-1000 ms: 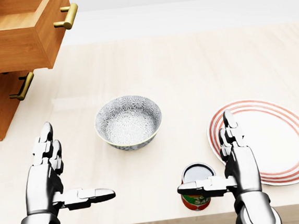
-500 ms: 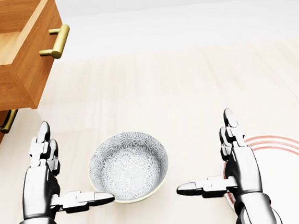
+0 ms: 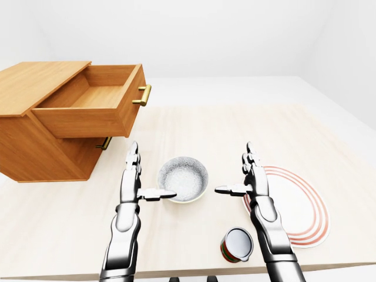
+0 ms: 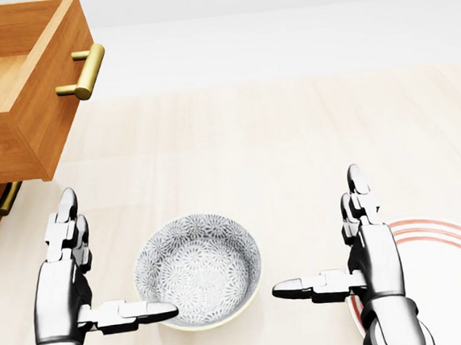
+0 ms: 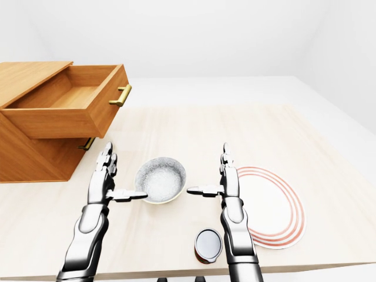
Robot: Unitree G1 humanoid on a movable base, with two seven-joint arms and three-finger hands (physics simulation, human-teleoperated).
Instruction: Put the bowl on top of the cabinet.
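The grey patterned bowl stands upright on the pale table, low in the head view, between my two hands. My left hand is open at the bowl's left, fingers straight and thumb pointing at the near rim. My right hand is open to the bowl's right, apart from it, thumb pointing left. The wooden cabinet stands at the left in the left-eye view, its top drawer pulled open and its flat top bare.
A white plate with red rings lies right of my right hand. A red and green can stands near the table's lower edge. The open drawer's brass handle juts out above the left hand.
The whole head view shifted: bowl, plate and cabinet slid down the picture and the can left it. Both hands kept their open pose and now flank the bowl.
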